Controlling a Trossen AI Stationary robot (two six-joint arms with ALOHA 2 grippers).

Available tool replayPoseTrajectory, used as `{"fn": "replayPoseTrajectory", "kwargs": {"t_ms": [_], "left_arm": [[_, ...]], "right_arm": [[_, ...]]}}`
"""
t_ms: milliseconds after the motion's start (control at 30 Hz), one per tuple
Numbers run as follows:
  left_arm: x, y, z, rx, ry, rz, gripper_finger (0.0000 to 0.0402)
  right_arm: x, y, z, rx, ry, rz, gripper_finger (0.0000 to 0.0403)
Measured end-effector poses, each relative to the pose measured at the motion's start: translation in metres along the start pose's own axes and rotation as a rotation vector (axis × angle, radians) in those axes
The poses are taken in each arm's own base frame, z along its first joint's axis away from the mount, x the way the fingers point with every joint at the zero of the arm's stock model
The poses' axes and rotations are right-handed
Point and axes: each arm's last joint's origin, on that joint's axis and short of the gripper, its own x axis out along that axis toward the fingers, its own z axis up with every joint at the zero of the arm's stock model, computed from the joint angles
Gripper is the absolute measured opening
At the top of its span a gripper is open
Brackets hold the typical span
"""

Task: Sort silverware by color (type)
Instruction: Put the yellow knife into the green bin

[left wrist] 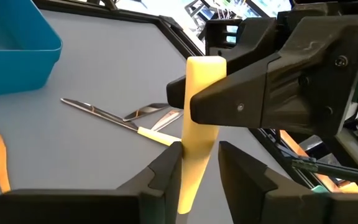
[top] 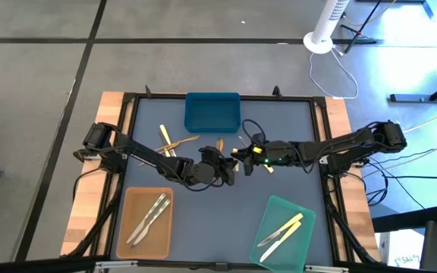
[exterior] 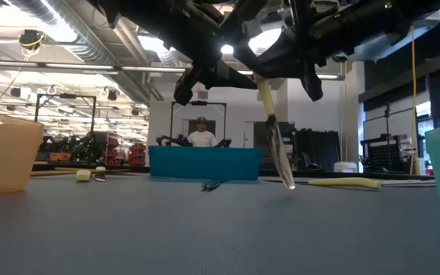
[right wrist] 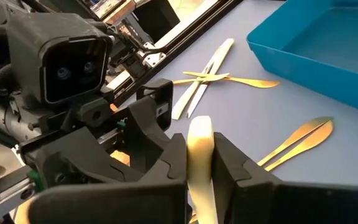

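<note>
Mid-worktop handoff: pale yellow knife [exterior: 275, 145] hanging blade-down above the worktop [top: 226, 205], right gripper [right wrist: 199, 163] pinching its handle, left gripper [left wrist: 199, 163] fingers spread around it (not gripping).

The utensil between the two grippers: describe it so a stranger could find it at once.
Start at the blue tray at the table's far edge and come toward the middle, where the two grippers meet. There the right gripper is shut on the pale yellow handle of a knife that hangs blade down above the table, with the left gripper around the same handle. It alone is off the table.
</note>
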Motion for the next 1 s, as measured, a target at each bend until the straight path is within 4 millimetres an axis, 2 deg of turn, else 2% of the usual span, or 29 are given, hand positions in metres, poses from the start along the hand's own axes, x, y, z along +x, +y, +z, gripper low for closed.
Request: {"fn": "replayPoseTrajectory", "kwargs": {"t_ms": [200,367,567,767,1000], "left_arm": [[0.000,-0.001,-0.001,0.000,0.027,-0.021,0.0102],[-0.002,-0.004,-0.001,-0.010,0.058,-0.064,0.0102],[-0.013,-0.012,0.001,-0.009,0.079,-0.105,0.0103],[-0.021,-0.018,0.001,0.044,0.105,-0.152,0.0103],[-0.026,-0.021,-0.003,0.067,0.114,-0.168,0.0103]], "right_arm": [[-0.001,0.000,0.000,0.000,0.021,0.021,0.0015],[-0.012,0.004,0.007,0.005,0.017,0.054,0.0015],[-0.046,0.008,0.026,0.035,-0.005,0.085,0.0015],[-0.085,0.011,0.040,0.166,0.022,0.173,0.0015],[-0.125,0.032,0.033,0.316,0.070,0.316,0.0015]]}}
